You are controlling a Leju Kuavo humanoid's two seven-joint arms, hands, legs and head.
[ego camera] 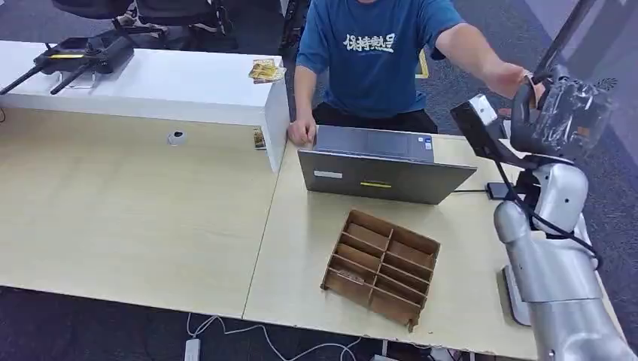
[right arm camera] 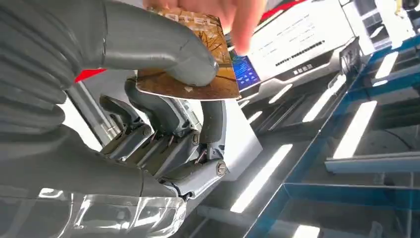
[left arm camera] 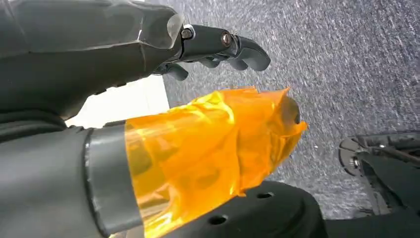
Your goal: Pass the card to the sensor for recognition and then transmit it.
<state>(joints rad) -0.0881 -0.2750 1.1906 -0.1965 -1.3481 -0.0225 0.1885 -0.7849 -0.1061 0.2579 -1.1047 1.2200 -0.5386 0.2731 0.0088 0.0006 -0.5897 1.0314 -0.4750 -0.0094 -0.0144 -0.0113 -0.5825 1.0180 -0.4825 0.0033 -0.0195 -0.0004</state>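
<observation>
Right at the handover now: the robot's right hand (ego camera: 553, 105) is raised high at the far right of the desk (ego camera: 150, 218), and the person (ego camera: 376, 53) in the blue shirt is reaching an arm out to meet it. The right wrist view has the detail: the card (right arm camera: 190, 74), brown with a hotel-style print, sits pinched between the thick grey thumb (right arm camera: 163, 52) and the darker fingers (right arm camera: 153, 109) curled beneath it, while the person's fingertips (right arm camera: 242, 20) are already on its far edge. So the card is held from both sides, robot clamped on, person touching. Whether the robot is giving or taking, I can't tell for sure; my read is this is the transmit step, which would put the sensor pass behind us and leave only the release. I can't pick out a card sensor with confidence from here.

From the head view the card itself is hidden behind the raised hand, but you get the layout: an open laptop (ego camera: 384, 169) in front of the person and a brown cardboard divider tray (ego camera: 384, 263) lying near the desk's front edge.

The left hand (left arm camera: 218, 47) hangs over grey carpet (left arm camera: 346, 64), fingers loosely curled with gaps between them, holding nothing, orange tape (left arm camera: 208, 153) wrapped around its thumb.
</observation>
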